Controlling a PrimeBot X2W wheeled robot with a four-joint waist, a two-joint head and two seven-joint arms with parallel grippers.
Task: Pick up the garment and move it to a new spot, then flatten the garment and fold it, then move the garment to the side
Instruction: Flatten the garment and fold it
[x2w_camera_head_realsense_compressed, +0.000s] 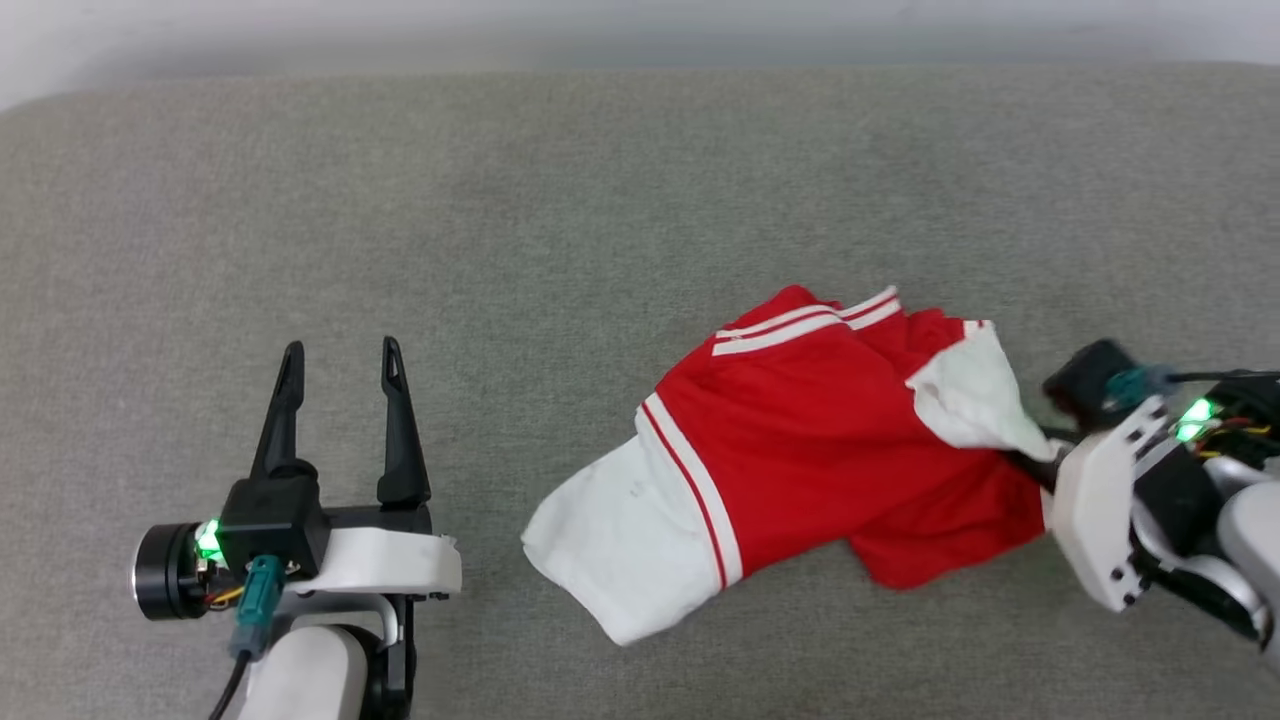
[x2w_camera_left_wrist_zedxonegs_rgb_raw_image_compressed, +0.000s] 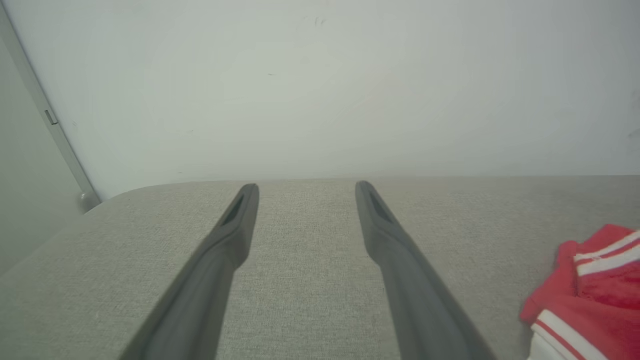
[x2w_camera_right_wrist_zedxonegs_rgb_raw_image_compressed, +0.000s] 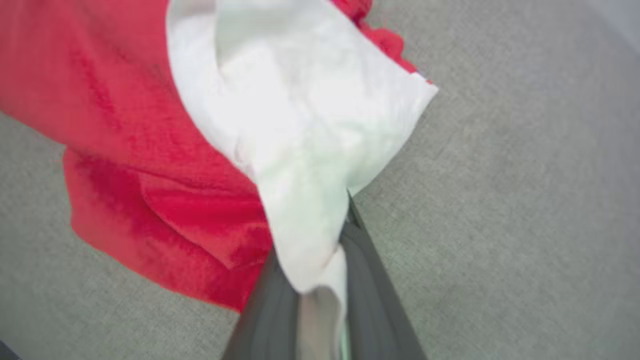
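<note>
We see a broad surface (x2w_camera_head_realsense_compressed: 560, 200) covered in grey-beige woven fabric, with a fine, even weave and a soft, padded look. Its far edge runs straight across the top of the head view, and its far left corner (x2w_camera_left_wrist_zedxonegs_rgb_raw_image_compressed: 115, 192) is rounded. Behind it stands a plain pale wall (x2w_camera_left_wrist_zedxonegs_rgb_raw_image_compressed: 320, 85), meeting the surface along that far edge; we make out a few faint marks on it. At the left of the left wrist view a narrow grey strip (x2w_camera_left_wrist_zedxonegs_rgb_raw_image_compressed: 66, 150) slants down the wall towards the corner, bearing a small fitting (x2w_camera_left_wrist_zedxonegs_rgb_raw_image_compressed: 50, 117). Beyond it lies a duller grey panel (x2w_camera_left_wrist_zedxonegs_rgb_raw_image_compressed: 25, 200).
</note>
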